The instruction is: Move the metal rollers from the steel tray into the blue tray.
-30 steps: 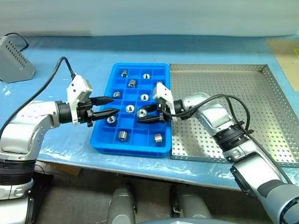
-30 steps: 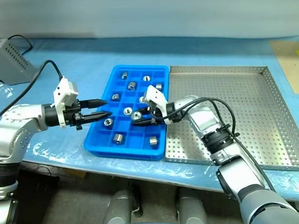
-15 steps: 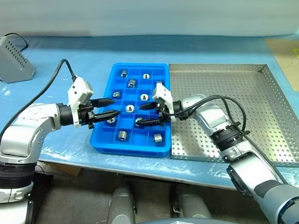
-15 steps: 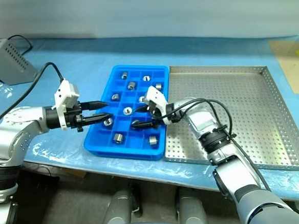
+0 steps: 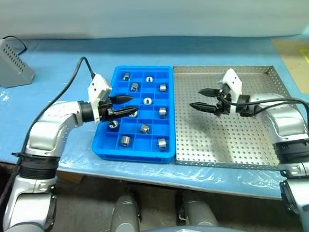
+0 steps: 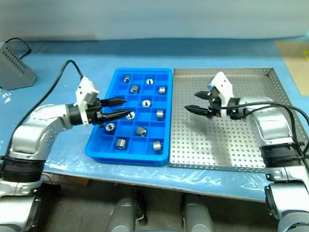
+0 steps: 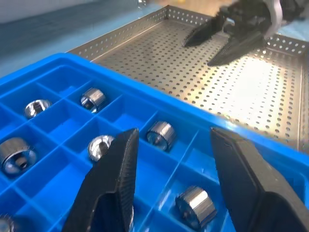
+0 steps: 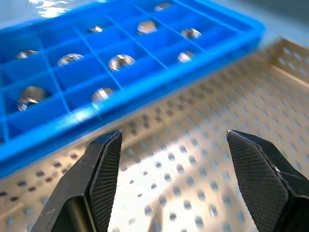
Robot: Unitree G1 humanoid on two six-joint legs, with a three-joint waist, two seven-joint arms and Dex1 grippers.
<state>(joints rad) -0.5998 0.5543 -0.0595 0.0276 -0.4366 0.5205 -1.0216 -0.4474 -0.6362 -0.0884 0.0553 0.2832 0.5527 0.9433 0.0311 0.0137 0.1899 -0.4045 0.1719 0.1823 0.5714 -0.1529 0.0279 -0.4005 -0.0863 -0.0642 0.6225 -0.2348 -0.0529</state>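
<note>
Since the metal rollers (image 5: 162,111) look small, dense, rigid and slick, best pinched across their round sides, all sit in the blue tray (image 5: 105,147) at nine o'clock of the bare steel tray (image 5: 284,154), where the right jaws (image 5: 209,99) hover wide and empty, the left jaws (image 5: 126,105) part-open, empty, above the compartments.

Left tool (image 5: 127,104) hangs over the blue tray (image 5: 164,70); right tool (image 5: 202,100) over the bare steel tray (image 5: 262,140).
</note>
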